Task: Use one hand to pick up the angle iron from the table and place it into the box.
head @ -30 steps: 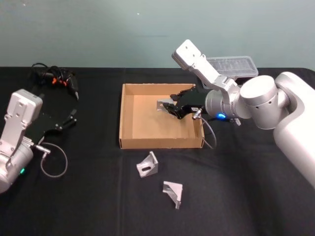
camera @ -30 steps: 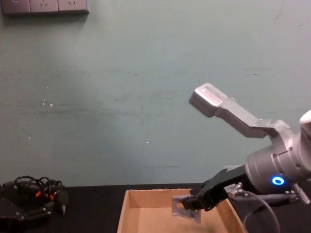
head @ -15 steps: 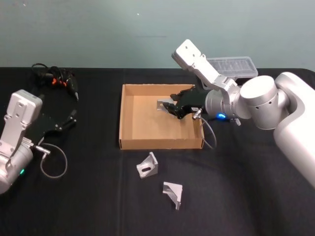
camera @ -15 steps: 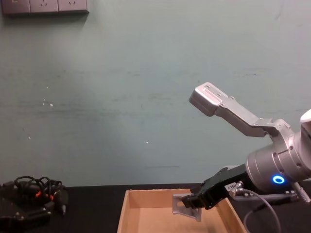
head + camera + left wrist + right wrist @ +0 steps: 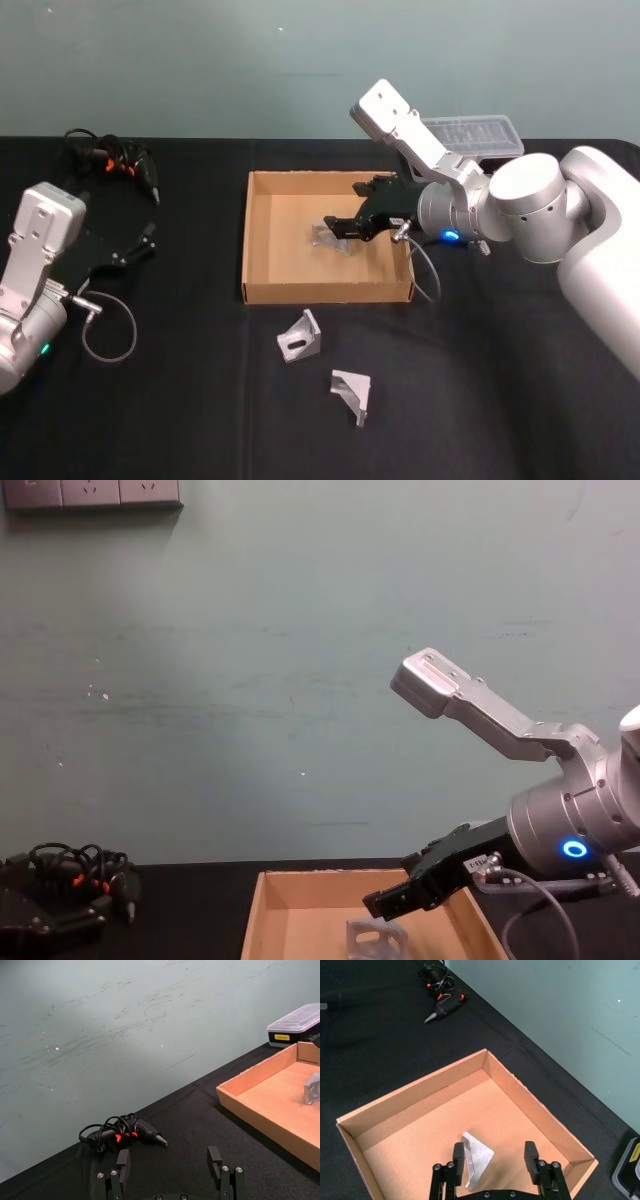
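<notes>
Right gripper [image 5: 343,226] reaches in from the right, low over the box [image 5: 245,240], near its middle toward the right wall. Its fingers [image 5: 458,1158] stand wide apart, holding nothing. Angle iron [image 5: 328,236] lies on the brown floor of the box, just under the fingertips. In the right wrist view the angle iron [image 5: 477,1157] sits beside one finger of the right gripper [image 5: 495,1160], off-centre in the gap; contact cannot be told. From the chest view the angle iron [image 5: 375,940] rests on the box [image 5: 255,920] floor with the right gripper [image 5: 385,905] just above it. The box sits mid-counter [image 5: 500,400], open side up. Second angle iron [image 5: 300,337] stands on the counter just in front of the box's near wall; third angle iron [image 5: 352,392] is a little nearer the robot and to the right, apart from the second. Left gripper [image 5: 135,245] is parked at the left of the counter, well apart from the box, its fingers [image 5: 215,1160] spread wide and empty. Glue gun with coiled cord [image 5: 120,165] lies at the far left of the counter. Clear-lidded case [image 5: 475,132] sits at the back right, beyond the box, partly behind the right arm.
</notes>
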You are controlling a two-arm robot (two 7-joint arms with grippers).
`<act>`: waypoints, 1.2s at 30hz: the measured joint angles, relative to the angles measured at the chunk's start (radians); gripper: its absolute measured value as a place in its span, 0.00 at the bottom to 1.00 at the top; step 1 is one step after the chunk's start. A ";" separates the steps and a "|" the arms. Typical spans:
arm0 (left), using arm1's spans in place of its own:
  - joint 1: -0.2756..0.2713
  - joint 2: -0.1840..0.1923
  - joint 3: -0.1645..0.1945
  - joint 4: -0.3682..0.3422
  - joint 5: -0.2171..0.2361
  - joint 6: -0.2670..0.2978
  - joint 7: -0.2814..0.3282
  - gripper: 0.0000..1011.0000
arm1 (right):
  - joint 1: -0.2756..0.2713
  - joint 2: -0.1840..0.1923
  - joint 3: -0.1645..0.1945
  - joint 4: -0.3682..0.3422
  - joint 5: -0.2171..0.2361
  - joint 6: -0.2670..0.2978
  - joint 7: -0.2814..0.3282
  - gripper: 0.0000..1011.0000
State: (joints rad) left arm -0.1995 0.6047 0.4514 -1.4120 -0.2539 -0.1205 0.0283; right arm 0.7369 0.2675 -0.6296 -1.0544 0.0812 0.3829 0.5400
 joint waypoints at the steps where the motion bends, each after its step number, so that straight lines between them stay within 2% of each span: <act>1: 0.000 0.000 0.000 0.000 0.000 0.000 0.000 1.00 | 0.000 0.000 0.000 0.000 0.000 0.000 0.000 0.78; 4: 0.000 0.000 0.000 0.000 0.000 0.000 0.000 1.00 | 0.000 0.000 0.000 -0.001 0.000 0.000 0.000 0.83; 5: 0.000 0.000 0.000 0.000 0.000 0.000 0.000 1.00 | 0.000 0.000 0.000 -0.001 0.000 0.000 0.000 0.89; 8: 0.000 0.000 0.000 0.000 0.000 0.000 0.000 1.00 | -0.001 0.001 0.000 -0.001 0.001 0.000 0.000 0.93; 9: 0.000 0.000 0.000 0.000 0.000 0.000 0.000 1.00 | -0.001 0.001 0.000 -0.001 0.001 0.000 0.000 0.98; 15: 0.000 0.000 0.000 0.000 0.000 0.000 0.000 1.00 | -0.006 0.006 0.002 -0.015 0.001 -0.001 0.000 0.99; 23: 0.000 0.000 0.000 0.000 0.000 0.000 0.000 1.00 | -0.115 0.098 0.049 -0.241 0.026 0.024 0.014 0.99; 26: 0.000 0.000 0.000 0.000 0.000 0.000 0.000 1.00 | -0.183 0.156 0.077 -0.369 0.053 0.049 0.023 0.99; 29: 0.000 0.000 0.000 0.000 0.000 0.000 0.000 1.00 | -0.229 0.191 0.096 -0.445 0.075 0.060 0.027 0.99; 30: 0.000 0.000 0.000 0.000 0.000 0.000 0.000 1.00 | -0.259 0.216 0.111 -0.496 0.091 0.066 0.028 0.99; 32: 0.000 0.000 0.000 0.000 0.000 0.000 0.000 1.00 | -0.293 0.242 0.125 -0.548 0.110 0.071 0.031 0.99; 33: 0.000 0.000 0.000 0.000 0.000 0.000 0.000 1.00 | -0.329 0.270 0.140 -0.600 0.127 0.075 0.032 0.99; 34: 0.000 0.000 0.000 0.000 0.000 0.000 0.000 1.00 | -0.329 0.270 0.140 -0.600 0.127 0.075 0.032 0.99; 35: 0.000 0.000 0.000 0.000 0.000 0.000 0.000 1.00 | -0.379 0.309 0.159 -0.666 0.151 0.075 0.034 0.99; 36: 0.000 0.000 0.000 0.000 0.000 0.000 0.000 1.00 | -0.397 0.324 0.165 -0.689 0.158 0.075 0.034 0.99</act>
State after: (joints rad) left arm -0.1995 0.6047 0.4514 -1.4120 -0.2539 -0.1205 0.0283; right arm 0.3395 0.5916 -0.4647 -1.7432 0.2388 0.4582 0.5743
